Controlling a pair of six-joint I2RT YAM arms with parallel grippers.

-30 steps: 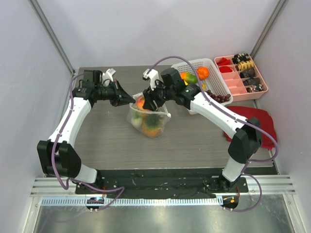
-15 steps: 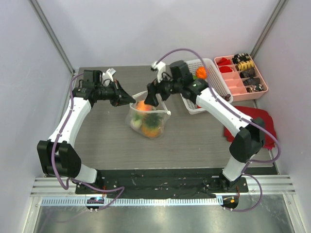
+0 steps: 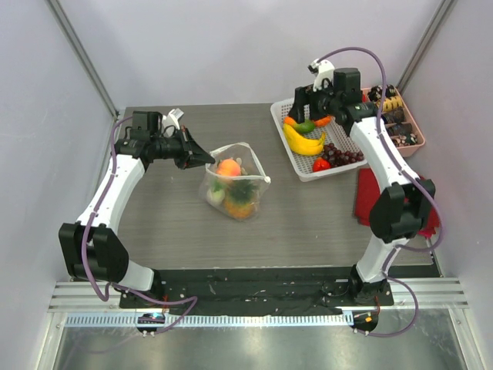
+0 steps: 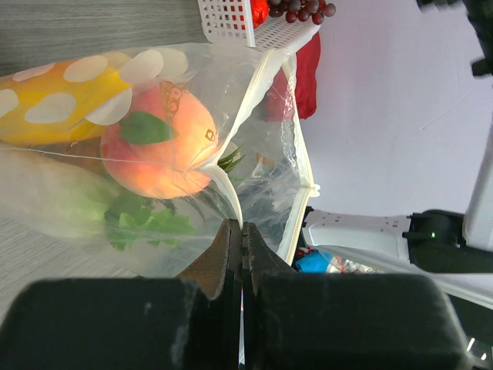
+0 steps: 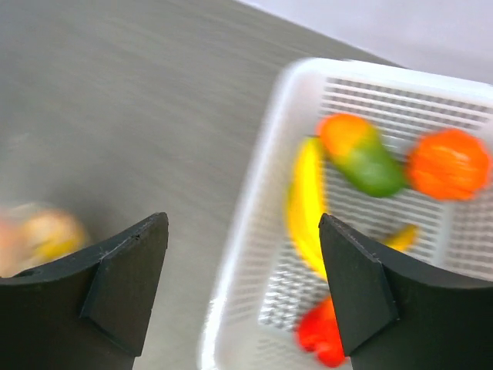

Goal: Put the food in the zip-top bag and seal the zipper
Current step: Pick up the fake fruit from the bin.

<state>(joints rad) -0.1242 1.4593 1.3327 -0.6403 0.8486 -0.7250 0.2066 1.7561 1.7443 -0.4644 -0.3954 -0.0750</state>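
Bag point(image 3: 235, 185) sits mid-counter point(image 3: 169, 223), mouth up and gaping. Peach point(image 3: 228, 167) rides on top of the load, with green leaves and a yellow-orange piece under it.

Left pincer point(image 3: 208, 159): clamped flat on the bag's mouth edge, film pinched between its tips (wrist view shows no gap).

Right pincer point(image 3: 300, 102): spread wide, nothing in it, hanging over the basket's point(image 3: 279, 116) left end. Banana point(image 3: 302, 142), a green-orange fruit, an orange fruit, a red piece and grapes lie in the basket.

Handling judgement:
- Bag is thin limp film, light and slick. It will sag or fold shut if the held edge is let go.
- Zipper point(image 4: 254, 96) is the only stiffer line, so it is the best place to pinch: take the far rim opposite the left pincer and pull both sides taut before pressing.
- Food is hard, smooth and rounded, likely light; it may squirt from the tips. Take the banana across its middle.
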